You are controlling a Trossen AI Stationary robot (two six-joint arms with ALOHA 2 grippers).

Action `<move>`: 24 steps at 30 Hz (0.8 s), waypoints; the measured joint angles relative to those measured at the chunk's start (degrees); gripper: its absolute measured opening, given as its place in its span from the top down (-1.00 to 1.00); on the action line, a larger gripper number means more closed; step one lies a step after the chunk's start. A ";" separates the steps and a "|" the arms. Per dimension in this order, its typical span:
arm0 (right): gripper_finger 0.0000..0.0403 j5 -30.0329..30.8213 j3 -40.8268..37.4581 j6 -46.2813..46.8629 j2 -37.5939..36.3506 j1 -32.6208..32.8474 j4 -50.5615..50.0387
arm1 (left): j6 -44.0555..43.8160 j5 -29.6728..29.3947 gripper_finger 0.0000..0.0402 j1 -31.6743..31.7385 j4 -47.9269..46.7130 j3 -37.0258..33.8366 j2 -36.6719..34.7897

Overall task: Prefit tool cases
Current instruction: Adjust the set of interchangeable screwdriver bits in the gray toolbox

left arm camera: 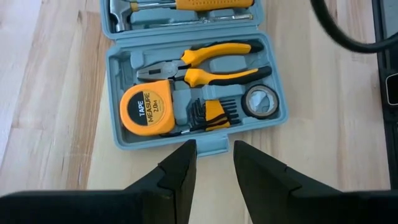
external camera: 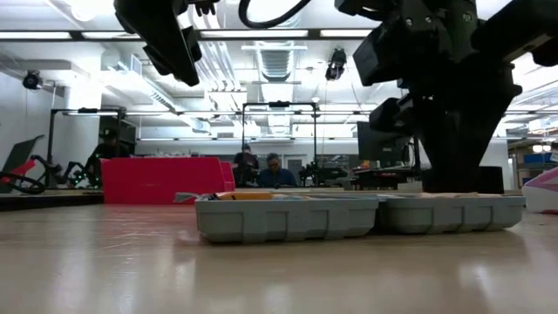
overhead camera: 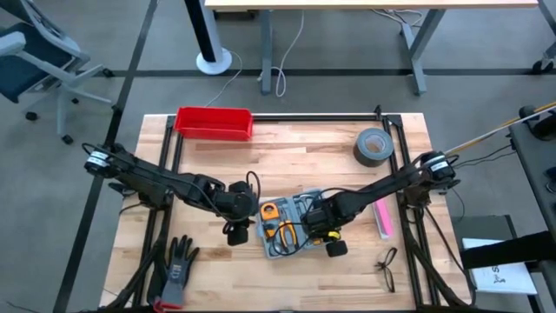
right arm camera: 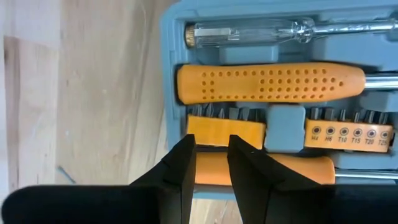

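Note:
The grey-blue tool case (overhead camera: pixel 291 224) lies open and flat on the wooden table's middle, both halves up. The half in the left wrist view (left arm camera: pixel 118 62) holds a tape measure (left arm camera: pixel 147 109), pliers, hex keys and a tape roll. The half in the right wrist view (right arm camera: pixel 171 37) holds orange-handled tools (right arm camera: pixel 267 82) and bit strips. My left gripper (left arm camera: pixel 214 168) hangs open, well above that half's outer edge, at the case's left end (overhead camera: pixel 239 228). My right gripper (right arm camera: pixel 211 168) points down, open by a narrow gap, over the right half's near edge (overhead camera: pixel 330 242). Nothing is between either pair of fingers.
A red bin (overhead camera: pixel 214 123) stands at the table's far left, and a grey tape roll (overhead camera: pixel 373 146) at the far right. A pink object (overhead camera: pixel 382 217) lies right of the case. Gloves (overhead camera: pixel 178 265) and glasses (overhead camera: pixel 387 268) lie near the front edge. People sit in the room beyond (external camera: pixel 277 170).

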 joint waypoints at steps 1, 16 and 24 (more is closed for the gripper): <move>0.64 0.00 0.04 0.00 -0.05 0.00 -0.02 | 0.00 0.00 0.43 0.00 -0.02 0.00 0.00; 0.61 -0.68 -2.51 -1.09 3.61 -0.07 4.49 | 0.02 -0.07 0.43 0.00 0.03 0.00 0.00; 0.68 -1.99 -3.85 -1.46 3.98 -1.07 6.24 | 0.04 -0.09 0.43 0.00 -0.20 0.00 0.00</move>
